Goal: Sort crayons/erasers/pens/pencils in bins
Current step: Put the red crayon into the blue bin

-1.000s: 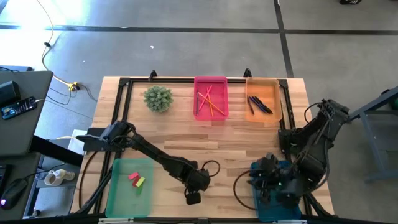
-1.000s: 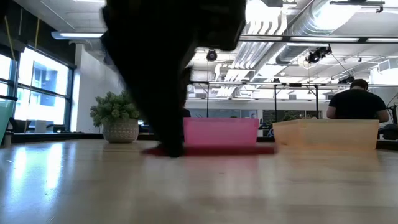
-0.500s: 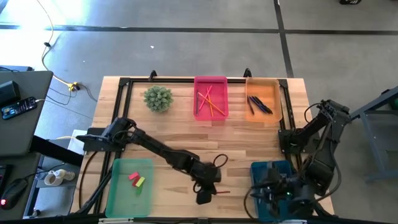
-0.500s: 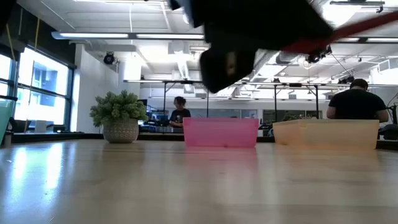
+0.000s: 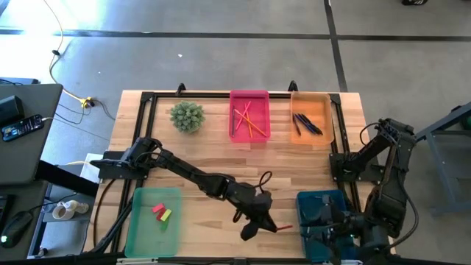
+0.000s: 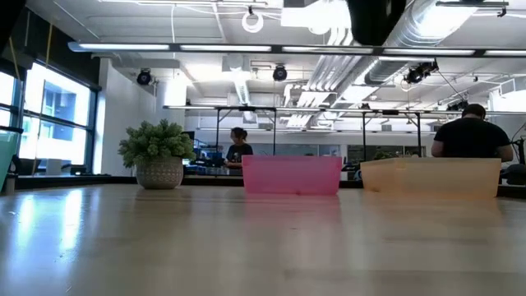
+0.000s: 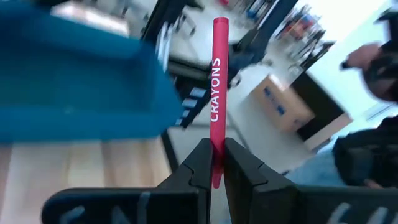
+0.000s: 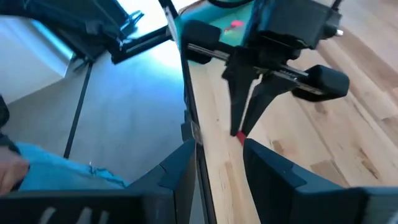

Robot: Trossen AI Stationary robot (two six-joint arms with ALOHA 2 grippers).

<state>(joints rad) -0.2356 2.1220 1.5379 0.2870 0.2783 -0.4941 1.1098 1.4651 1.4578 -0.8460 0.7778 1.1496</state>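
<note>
Standing at the left, light green bin [image 5: 153,221]: sits at the near left corner of the desk [image 5: 199,158], with a red and a yellow eraser [image 5: 161,212] lying in it.
Potted plant [image 5: 187,115]: stands at the far side of the desk, left of the pink bin.
Left tool [image 5: 254,230]: reaches high over the near middle of the desk, fingers clamped shut on a red crayon [image 5: 283,228]; the wrist view shows the stick [image 7: 216,93] upright between the pads, the word CRAYONS printed along it.
Red crayon: pokes out from the tool toward the teal bin, lifted off the wood, just short of that bin's near left edge.
Pink bin [image 5: 249,115]: far middle, holding several thin orange, red and green pencils [image 5: 247,121].
Orange bin [image 5: 311,116]: just beside the pink one, with dark pens [image 5: 307,124] inside.
Dark teal bin [image 5: 324,210]: near right corner, partly covered by the right arm.
Right tool [image 8: 214,165]: hangs by the near right edge of the desk, fingers apart with nothing between them.
</note>
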